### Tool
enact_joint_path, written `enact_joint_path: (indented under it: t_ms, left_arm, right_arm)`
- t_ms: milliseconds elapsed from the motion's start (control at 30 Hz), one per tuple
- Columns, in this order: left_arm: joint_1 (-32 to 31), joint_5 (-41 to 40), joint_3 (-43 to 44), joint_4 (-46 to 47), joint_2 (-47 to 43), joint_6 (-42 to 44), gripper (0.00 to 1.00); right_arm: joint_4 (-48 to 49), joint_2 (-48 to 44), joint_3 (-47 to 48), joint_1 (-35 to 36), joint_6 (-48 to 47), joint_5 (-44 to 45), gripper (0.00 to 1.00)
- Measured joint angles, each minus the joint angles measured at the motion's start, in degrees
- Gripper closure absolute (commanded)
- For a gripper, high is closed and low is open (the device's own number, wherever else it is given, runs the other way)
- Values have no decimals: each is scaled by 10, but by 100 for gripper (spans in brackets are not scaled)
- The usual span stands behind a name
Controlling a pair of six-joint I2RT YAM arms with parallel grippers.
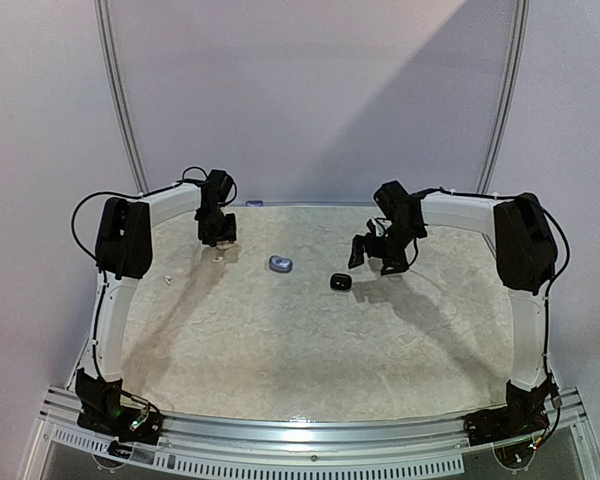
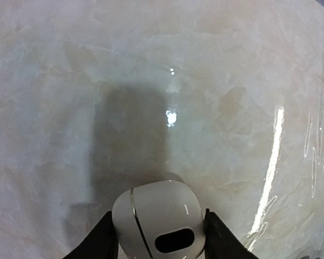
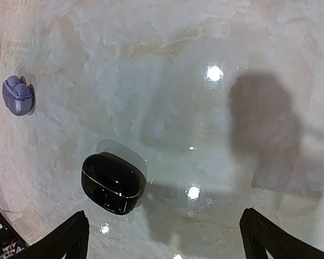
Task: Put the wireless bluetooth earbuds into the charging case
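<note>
The black case (image 3: 112,182) lies closed on the worktop (image 1: 310,340). A tiny white bud (image 1: 166,278) lies far to its left. The right hand (image 3: 164,240) hangs just right of the black case, jaws wide and empty. A purple-grey case (image 1: 280,264) sits left of it and slightly beyond. Farther left, the left hand (image 2: 159,237) pinches a white case (image 2: 159,213) by both sides.

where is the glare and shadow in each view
left wrist: glare streak at right on the table, dark shadow beyond the white case; right wrist: bright spots near the glossy black case, big shadow upper right; top external: soft shadows
</note>
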Motion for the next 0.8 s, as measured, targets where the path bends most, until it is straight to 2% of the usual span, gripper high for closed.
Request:
enact_joint_path:
  t_ms: [200,333,567,700,800]
  left_arm:
    - [0,16,15,26,-11,67,88]
    - [-4,59,-24,50,-72,144,89]
    - [-49,191,-180,62,-288,370,89]
    - [-121,233,-313,25,-381,540,90]
    - [-175,242,-411,-4,-410,636,91]
  right_arm:
    - [3,-20,-3,0,-8,14,1]
    - [26,-43,-12,0,-12,21,1]
    - [115,-122,-80,2,-21,21,1]
    - [163,-167,-114,7,-32,13,1]
    - [191,-190,-131,19,-47,10,1]
